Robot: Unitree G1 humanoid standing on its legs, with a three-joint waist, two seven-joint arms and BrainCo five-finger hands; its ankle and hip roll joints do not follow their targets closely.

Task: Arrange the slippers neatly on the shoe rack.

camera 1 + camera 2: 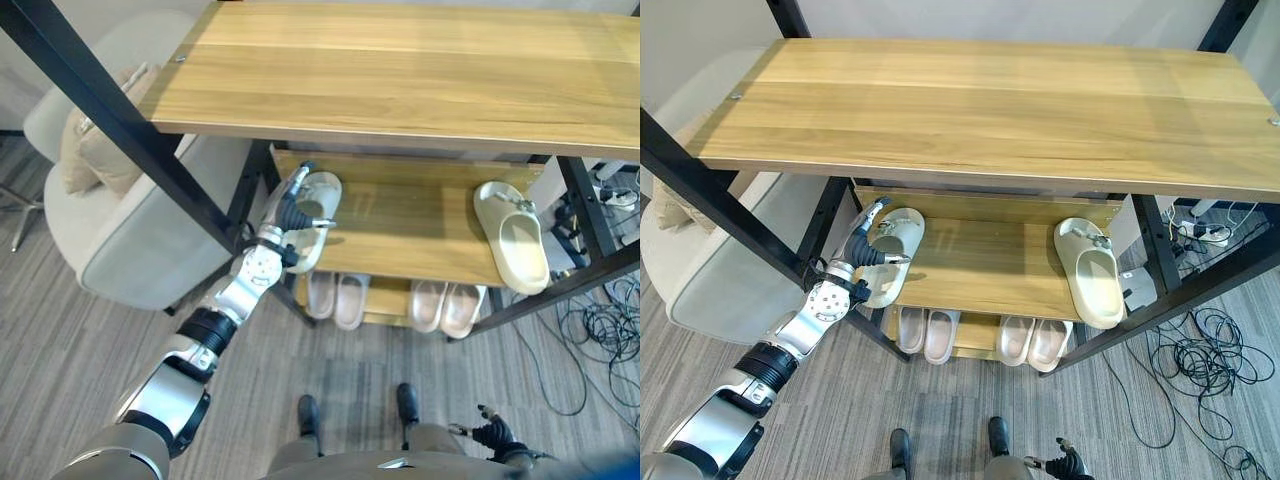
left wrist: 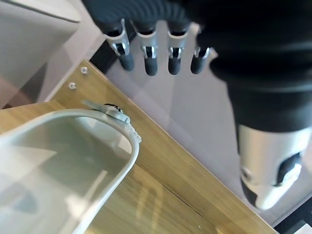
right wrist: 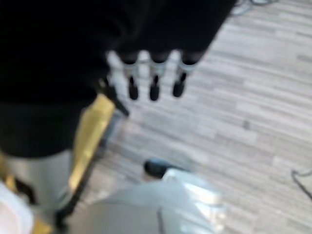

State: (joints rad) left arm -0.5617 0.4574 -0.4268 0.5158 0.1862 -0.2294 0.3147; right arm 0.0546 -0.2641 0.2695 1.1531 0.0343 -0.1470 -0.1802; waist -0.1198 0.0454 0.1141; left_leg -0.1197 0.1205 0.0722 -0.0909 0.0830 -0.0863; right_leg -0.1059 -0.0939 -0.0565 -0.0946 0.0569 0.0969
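I count six slippers in all: two cream ones on the middle shelf, one at the left end [image 1: 895, 250] and one at the right [image 1: 1092, 272], and four paler ones on the bottom shelf, as two pairs [image 1: 927, 334] [image 1: 1034, 342]. One rack [image 1: 980, 100]. One armchair [image 1: 140, 230].

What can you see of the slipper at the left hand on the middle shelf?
The left slipper is a pale cream, moulded, foam-like slide with an open heel and a broad strap. It lies sole-down at the left end of the middle shelf, pointing roughly away from the robot, its heel end overhanging the front edge. The left hand is at its left side, fingers straight and thumb reaching over the footbed; actual contact is unclear.
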